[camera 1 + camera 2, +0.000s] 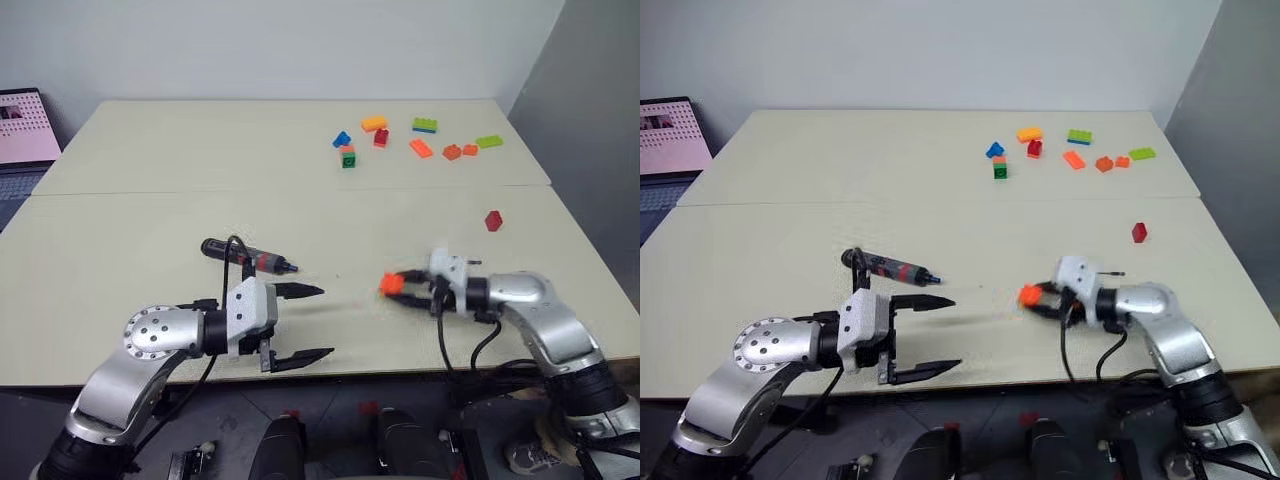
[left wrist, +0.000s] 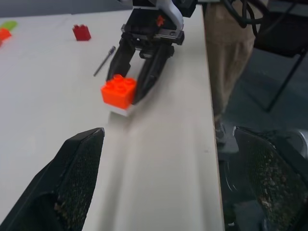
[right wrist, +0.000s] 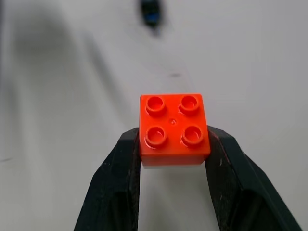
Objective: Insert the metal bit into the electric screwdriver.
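The electric screwdriver, black with a red band, lies flat on the table, tip pointing right. Just in front of it my left gripper hovers open and empty, fingers pointing right, near the table's front edge. To the right, my right gripper is shut on an orange toy brick, with one finger against each side. The metal bit, a thin grey rod, lies on the table close beside my right gripper's far side.
Several coloured toy bricks are scattered at the back right, and a lone red brick lies nearer. A laptop stands at the far left. The table's front edge runs just below both grippers.
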Robot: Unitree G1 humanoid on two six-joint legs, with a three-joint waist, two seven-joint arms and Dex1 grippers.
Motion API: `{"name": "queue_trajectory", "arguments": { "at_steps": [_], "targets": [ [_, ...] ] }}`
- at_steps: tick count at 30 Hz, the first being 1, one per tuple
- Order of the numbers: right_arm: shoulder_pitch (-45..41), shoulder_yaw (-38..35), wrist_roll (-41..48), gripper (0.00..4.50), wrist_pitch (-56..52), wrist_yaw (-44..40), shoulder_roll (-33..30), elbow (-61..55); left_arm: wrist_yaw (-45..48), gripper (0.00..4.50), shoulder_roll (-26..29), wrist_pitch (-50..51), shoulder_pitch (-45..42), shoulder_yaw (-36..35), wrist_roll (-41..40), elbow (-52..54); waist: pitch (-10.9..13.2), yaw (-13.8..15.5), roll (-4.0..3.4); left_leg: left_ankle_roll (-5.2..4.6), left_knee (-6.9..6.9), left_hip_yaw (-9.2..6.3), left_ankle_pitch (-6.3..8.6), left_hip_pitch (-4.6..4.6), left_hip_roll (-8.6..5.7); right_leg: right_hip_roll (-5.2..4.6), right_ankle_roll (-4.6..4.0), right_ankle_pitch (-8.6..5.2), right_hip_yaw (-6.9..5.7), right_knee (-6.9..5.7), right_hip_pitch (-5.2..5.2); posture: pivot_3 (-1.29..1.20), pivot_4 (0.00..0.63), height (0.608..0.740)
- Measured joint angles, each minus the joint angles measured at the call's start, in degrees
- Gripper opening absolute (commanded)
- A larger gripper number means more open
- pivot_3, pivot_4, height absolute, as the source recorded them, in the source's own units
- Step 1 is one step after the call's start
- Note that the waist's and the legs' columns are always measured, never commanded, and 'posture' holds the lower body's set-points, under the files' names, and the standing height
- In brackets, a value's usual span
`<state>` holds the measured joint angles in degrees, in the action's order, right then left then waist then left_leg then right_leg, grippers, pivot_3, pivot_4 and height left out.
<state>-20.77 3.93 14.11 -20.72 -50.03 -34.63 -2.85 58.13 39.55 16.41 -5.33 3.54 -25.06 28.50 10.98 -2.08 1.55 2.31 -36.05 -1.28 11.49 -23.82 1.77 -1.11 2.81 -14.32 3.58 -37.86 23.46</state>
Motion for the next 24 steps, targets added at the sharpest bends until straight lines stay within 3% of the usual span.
{"name": "queue_trajectory", "arguments": {
  "at_steps": [4, 8, 17, 19, 24],
  "targets": [
    [-0.5, -10.0, -1.4, 1.48, 1.8, 11.4, 0.9, 7.6, -1.1, 4.50, -2.6, -0.3, -1.3, 1.2, 0.0, -0.7, 0.0, 0.2, 0.00, 0.00, 0.01, 0.01, 0.00, 0.02, -0.01, 0.01, 0.00, 0.00, 0.01, -0.02, -0.01, 0.00, 0.150, 0.740],
    [-1.5, -15.0, -3.1, 1.48, 3.1, 20.2, 1.5, 15.0, -1.3, 4.50, -4.0, -1.0, -2.7, 1.8, 0.5, -2.4, 0.0, 0.2, -0.01, 0.00, 0.01, 0.05, 0.00, 0.02, -0.01, 0.02, 0.00, 0.01, 0.07, -0.03, -0.01, 0.00, 0.150, 0.740],
    [-7.2, -16.9, -5.1, 1.48, 5.1, 29.1, 2.7, 29.7, -1.3, 4.50, -4.8, -2.7, -3.4, 2.4, 1.4, -4.6, 0.0, -0.5, -0.01, -0.01, 0.01, 0.14, -0.01, 0.05, -0.02, 0.03, 0.06, 0.05, 0.20, -0.05, 0.00, 0.00, 0.150, 0.740],
    [-8.3, -16.9, -5.1, 2.18, 5.3, 29.6, 2.9, 31.2, -1.3, 4.50, -5.0, -3.1, -3.4, 2.4, 1.5, -4.6, 0.0, -0.5, -0.01, -0.01, 0.01, 0.13, -0.01, 0.05, -0.02, 0.03, 0.08, 0.06, 0.19, -0.05, -0.01, 0.00, 0.150, 0.740],
    [-9.6, -18.2, -4.4, 3.39, 5.3, 31.0, 3.4, 33.8, -2.3, 4.50, -5.8, -3.2, -3.3, 2.4, 1.6, -4.6, 0.0, -0.7, -0.01, -0.01, 0.01, 0.13, -0.01, 0.04, -0.03, 0.03, 0.24, 0.15, 0.20, -0.03, -0.01, 0.00, 0.150, 0.740]
  ]
}}
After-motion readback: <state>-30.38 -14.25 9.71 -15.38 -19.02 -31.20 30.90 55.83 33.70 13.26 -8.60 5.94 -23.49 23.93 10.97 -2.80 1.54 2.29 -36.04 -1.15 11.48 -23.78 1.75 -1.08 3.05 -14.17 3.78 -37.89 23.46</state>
